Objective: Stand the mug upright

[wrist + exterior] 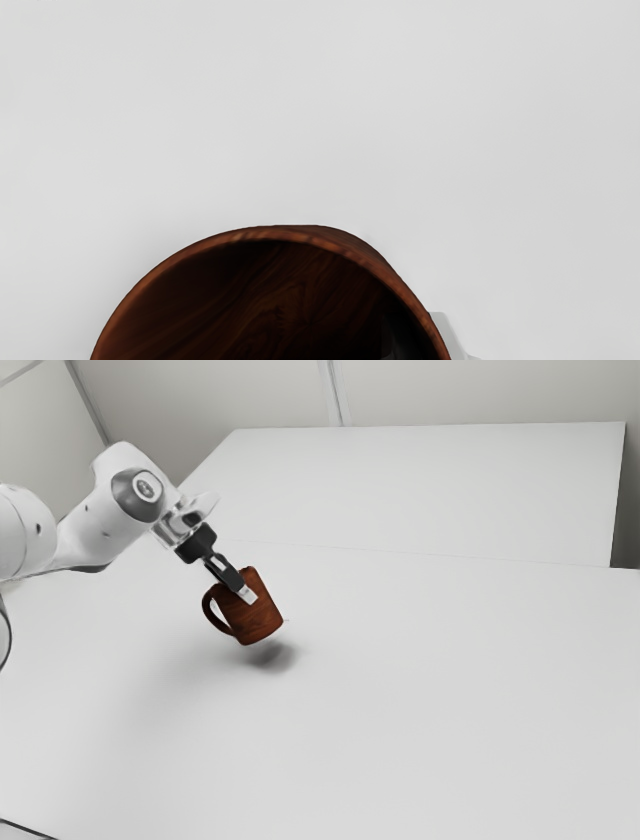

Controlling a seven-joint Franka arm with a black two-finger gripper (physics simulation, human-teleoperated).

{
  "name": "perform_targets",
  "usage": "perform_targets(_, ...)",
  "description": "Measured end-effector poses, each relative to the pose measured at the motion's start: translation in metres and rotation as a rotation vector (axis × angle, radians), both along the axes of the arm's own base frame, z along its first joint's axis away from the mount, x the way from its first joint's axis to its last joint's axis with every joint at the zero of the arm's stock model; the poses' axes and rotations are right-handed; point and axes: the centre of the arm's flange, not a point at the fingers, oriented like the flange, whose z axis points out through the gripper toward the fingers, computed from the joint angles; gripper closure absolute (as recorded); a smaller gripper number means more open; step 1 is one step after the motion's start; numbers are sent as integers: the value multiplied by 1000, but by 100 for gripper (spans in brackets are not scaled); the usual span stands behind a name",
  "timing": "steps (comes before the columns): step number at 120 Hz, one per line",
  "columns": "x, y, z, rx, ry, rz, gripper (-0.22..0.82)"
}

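Observation:
The brown wooden mug (258, 622) is held slightly above the white table (420, 710), tilted, with its opening toward the exterior view's upper left and its handle on the left side. My gripper (246, 592) grasps it by the wall near the rim. In the wrist view the mug (280, 290) shows its dark interior and rounded rim. There the gripper (424, 335) has one finger inside the mug and the other against its outside, pinching the wall between them. The mug's base is hidden from the wrist view.
A shadow (270, 654) falls on the table just under the mug. Behind stands another white surface (430, 490), backed by pale walls. A dark cable (28, 828) lies at the exterior view's lower left corner.

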Motion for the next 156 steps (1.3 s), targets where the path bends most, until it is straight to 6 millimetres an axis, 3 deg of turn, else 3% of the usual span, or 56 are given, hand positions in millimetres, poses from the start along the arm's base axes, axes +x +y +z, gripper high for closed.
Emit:
perform_targets(8, -7, -20, 17, 179, -39, -49, 78)
perform_targets(23, -21, -40, -7, 344, -56, -31, 79)
perform_targets(57, -28, -16, -36, 404, -76, 212, 79)
perform_targets(77, -36, -20, -62, 387, -47, 315, 78)
perform_targets(101, -36, -23, -64, 361, -45, 407, 36)
perform_targets(120, -35, -19, -51, 346, -60, 468, 17)
perform_targets(128, -32, -18, -32, 335, -82, 489, 12)
perform_targets(133, -24, -18, 1, 324, -111, 503, 10)
perform_targets(142, -12, -17, 88, 304, -164, 523, 7)
perform_targets(156, -16, -18, 206, 291, -178, 546, 4)
